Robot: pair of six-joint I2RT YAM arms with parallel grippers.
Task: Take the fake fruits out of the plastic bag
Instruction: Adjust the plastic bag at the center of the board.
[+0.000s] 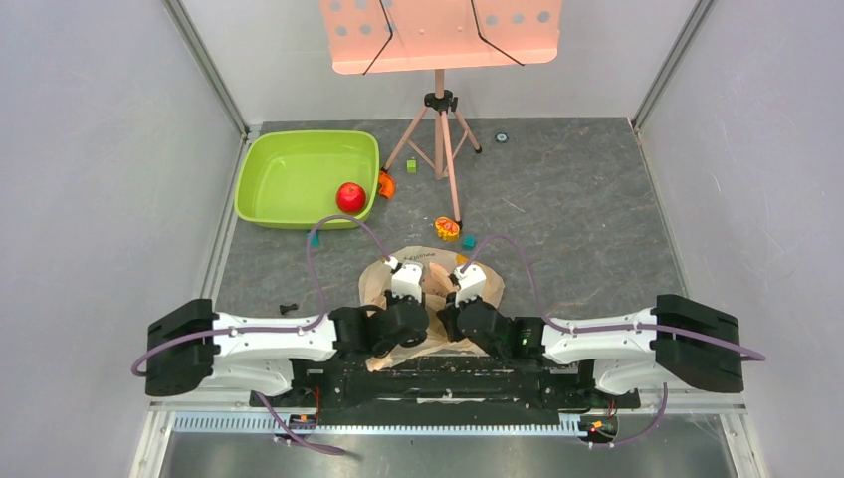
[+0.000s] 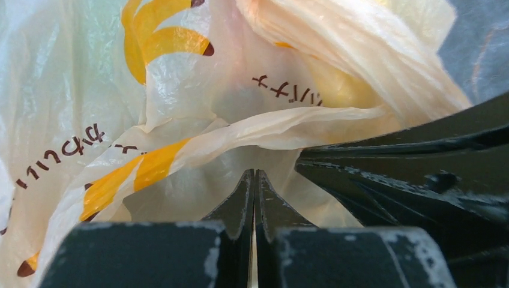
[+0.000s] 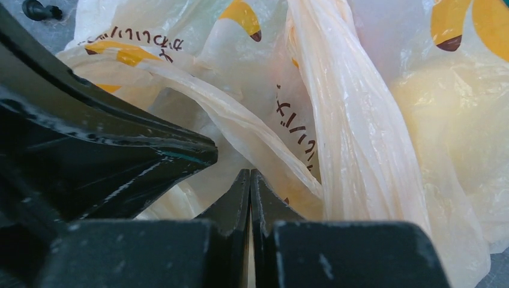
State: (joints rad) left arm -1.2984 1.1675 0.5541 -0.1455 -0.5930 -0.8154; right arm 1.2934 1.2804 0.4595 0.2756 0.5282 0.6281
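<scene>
Plastic bag [image 1: 438, 274] lies crumpled under both wrists, yellow fruit [image 3: 462, 114] showing through; left gripper [image 2: 254, 174] and right gripper [image 3: 249, 174] are fully closed, film pinched or not I cannot tell; I'd open, pinch the rim and spread it

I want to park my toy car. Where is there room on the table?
Right side: mostly bare table between the tripod, the right wall and the right arm. Crowded: the middle, where the left end effector and right end effector meet at the plastic bag; little blocks by the tripod; the green tub at back left.
</scene>
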